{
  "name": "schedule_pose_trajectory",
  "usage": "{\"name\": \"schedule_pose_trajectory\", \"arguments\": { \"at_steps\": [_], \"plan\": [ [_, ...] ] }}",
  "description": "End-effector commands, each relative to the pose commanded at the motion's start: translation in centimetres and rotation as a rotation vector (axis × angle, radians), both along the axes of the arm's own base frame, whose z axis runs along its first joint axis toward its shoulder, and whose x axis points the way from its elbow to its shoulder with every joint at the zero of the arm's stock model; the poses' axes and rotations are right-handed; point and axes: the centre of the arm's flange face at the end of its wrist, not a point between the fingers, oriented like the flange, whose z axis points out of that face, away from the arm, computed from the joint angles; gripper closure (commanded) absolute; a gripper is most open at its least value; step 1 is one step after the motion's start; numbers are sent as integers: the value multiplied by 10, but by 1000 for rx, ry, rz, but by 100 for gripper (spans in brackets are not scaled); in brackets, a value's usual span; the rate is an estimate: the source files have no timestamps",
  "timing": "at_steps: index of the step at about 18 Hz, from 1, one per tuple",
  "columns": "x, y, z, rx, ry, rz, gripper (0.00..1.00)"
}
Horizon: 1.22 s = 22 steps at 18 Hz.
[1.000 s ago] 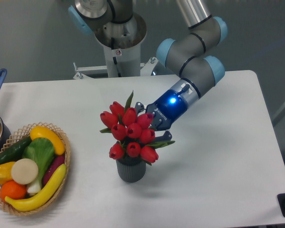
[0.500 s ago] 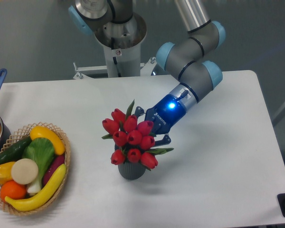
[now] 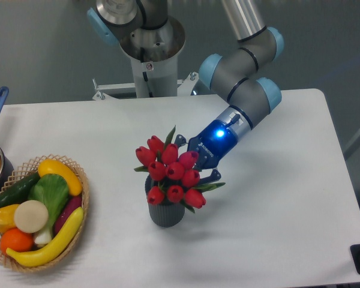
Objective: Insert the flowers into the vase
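Risk: flowers (image 3: pixel 171 173) sit over the mouth of the vase (image 3: pixel 165 211), bunch wider than the rim — release now may let them lean and tip the vase on the bench (image 3: pixel 276 228). Tool (image 3: pixel 195 163) partly hidden behind the buds; apparently clamped on the stems. Arm reaches down-left from the rear, wrist tilted toward the vase — blue light lit.

Robotics lab setting. Grey-and-blue robot arm (image 3: pixel 243 90) standing at a plain white table (image 3: pixel 288 198); woven wicker basket (image 3: pixel 81 198) holding toy produce.
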Motion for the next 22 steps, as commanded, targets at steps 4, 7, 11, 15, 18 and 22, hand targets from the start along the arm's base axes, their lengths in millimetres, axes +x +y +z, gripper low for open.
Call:
{"name": "schedule_pose_trajectory", "arguments": {
  "at_steps": [4,7,11,15,18,22],
  "plan": [
    [-2,-4,3,0,3,8,11],
    [-2,-11,11,5,16,21,0],
    [-3,-29,39,18,65,54,0],
    [-14,-67,69,-235,277,139,0],
    [-18,-94,108,-416,441,216,0],
    [-24,-120,148,-517,550,301,0]
  ]
}}
